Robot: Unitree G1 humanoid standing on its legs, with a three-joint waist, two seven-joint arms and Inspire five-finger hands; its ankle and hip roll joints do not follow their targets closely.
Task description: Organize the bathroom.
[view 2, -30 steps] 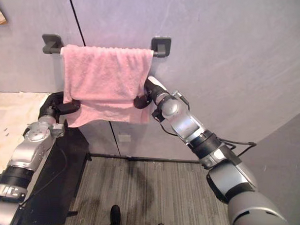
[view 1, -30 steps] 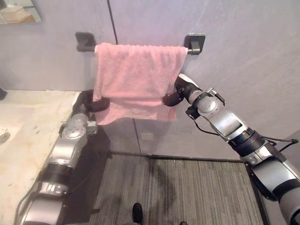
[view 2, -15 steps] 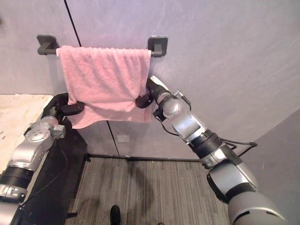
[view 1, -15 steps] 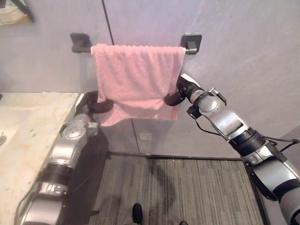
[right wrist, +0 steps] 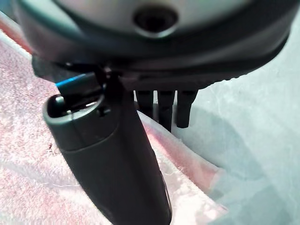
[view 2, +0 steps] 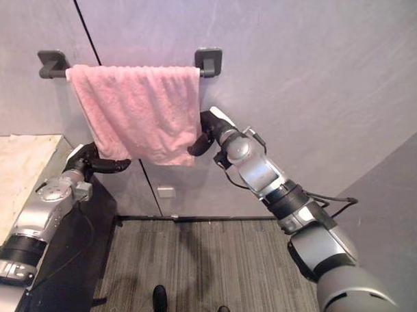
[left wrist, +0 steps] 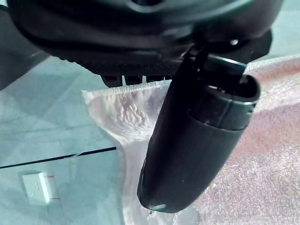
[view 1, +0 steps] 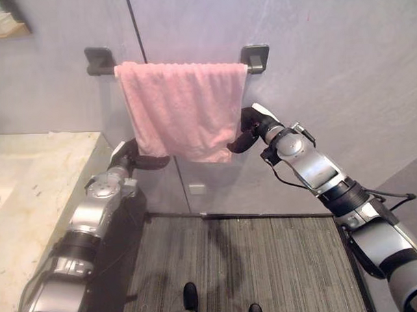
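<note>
— What has changed for us since a moment ago?
— Our left hand (view 1: 130, 159) dropped below the pink towel (view 1: 183, 109), fingers relaxed, holding nothing.
— And the right hand (view 1: 247, 129)?
— Thumb on the towel's right edge; towel draped over the rail (view 1: 250, 64).

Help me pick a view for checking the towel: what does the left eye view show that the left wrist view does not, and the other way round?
Left eye view: the rail with its wall brackets, the counter, the carpet, and the right robot hand at the towel's lower corner. Left wrist view: a close look at the towel's hem. Both: the pink towel, the left robot hand by its lower edge, and the small wall socket.
</note>
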